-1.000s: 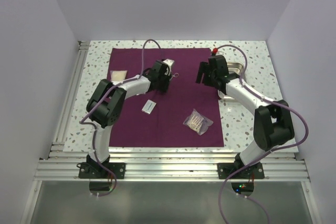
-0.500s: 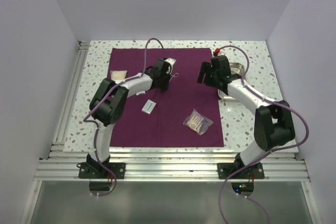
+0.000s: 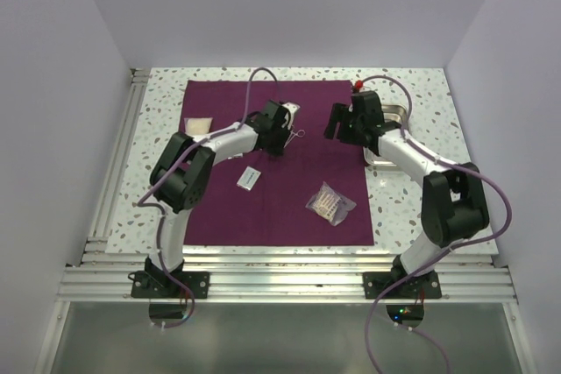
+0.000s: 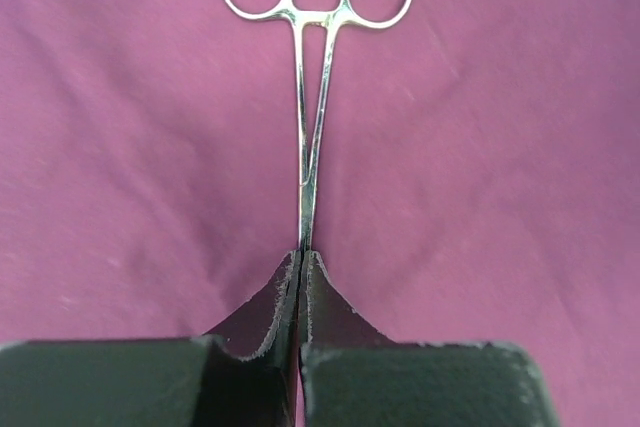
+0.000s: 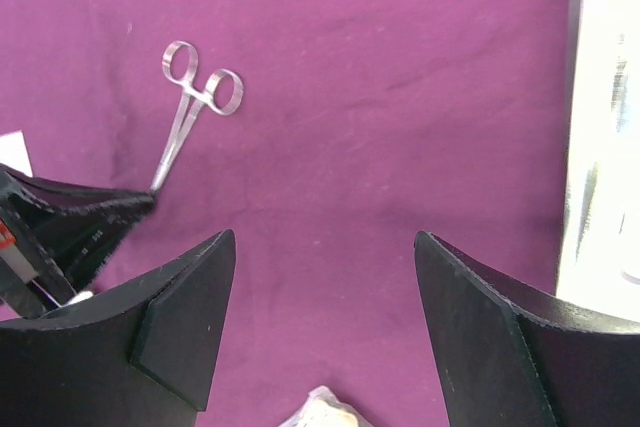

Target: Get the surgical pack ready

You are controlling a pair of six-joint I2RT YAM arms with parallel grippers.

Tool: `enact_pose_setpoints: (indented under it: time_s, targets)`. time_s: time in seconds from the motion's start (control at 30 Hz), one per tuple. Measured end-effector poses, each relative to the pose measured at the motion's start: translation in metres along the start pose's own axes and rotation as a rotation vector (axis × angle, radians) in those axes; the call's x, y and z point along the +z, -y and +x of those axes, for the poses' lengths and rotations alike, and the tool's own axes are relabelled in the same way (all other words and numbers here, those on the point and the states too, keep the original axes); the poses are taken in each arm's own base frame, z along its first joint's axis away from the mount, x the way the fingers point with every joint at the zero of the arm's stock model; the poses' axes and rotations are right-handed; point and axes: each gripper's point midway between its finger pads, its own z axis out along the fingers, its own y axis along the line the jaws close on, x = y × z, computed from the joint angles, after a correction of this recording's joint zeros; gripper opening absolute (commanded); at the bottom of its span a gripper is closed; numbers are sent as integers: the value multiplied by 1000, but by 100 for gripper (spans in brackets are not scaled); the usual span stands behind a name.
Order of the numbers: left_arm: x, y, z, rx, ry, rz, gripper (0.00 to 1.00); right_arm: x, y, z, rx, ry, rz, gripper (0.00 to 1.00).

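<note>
We held the forceps [image 4: 312, 97] pinched by their tips in our left gripper [image 4: 302, 257] over the surgical pack drape [image 3: 280, 203], spread flat on the table [image 3: 158, 129], while our right gripper [image 5: 322, 242] gaped wide above it.

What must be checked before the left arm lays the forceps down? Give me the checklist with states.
1. Left hand shut on the forceps at their working end: ok.
2. Plum drape bare beneath the forceps: ok.
3. Right hand open and apart from the forceps: ok.
4. Drape spread flat in the top view: ok.
5. Forceps lifted or touching the drape: cannot tell.
</note>
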Motion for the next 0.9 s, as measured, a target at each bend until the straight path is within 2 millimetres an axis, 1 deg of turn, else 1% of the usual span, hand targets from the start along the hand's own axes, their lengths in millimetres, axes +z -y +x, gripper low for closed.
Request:
enact_pose_setpoints:
  time_s: [0.1,0.13,0.23,0.4,0.7,0.9]
  targets:
    - [-6,8,7,-11,-29,42,0,5,-4,5,2,-27,-23,80]
    - [-9,10,10,-16,-36,56,0,7,-5,7,4,-38,-31,84]
    - [-17,18,17,-34,-54,98,0,13,-11,12,12,-68,-57,87]
    - [-22,32,37,-67,-95,174,0,21,-22,18,35,-116,-115,87]
    - [-27,46,44,-134,-102,244,0,30,-31,39,96,-212,-185,85]
    - [-30,55,41,-174,-93,288,0,38,-32,56,126,-265,-209,83]
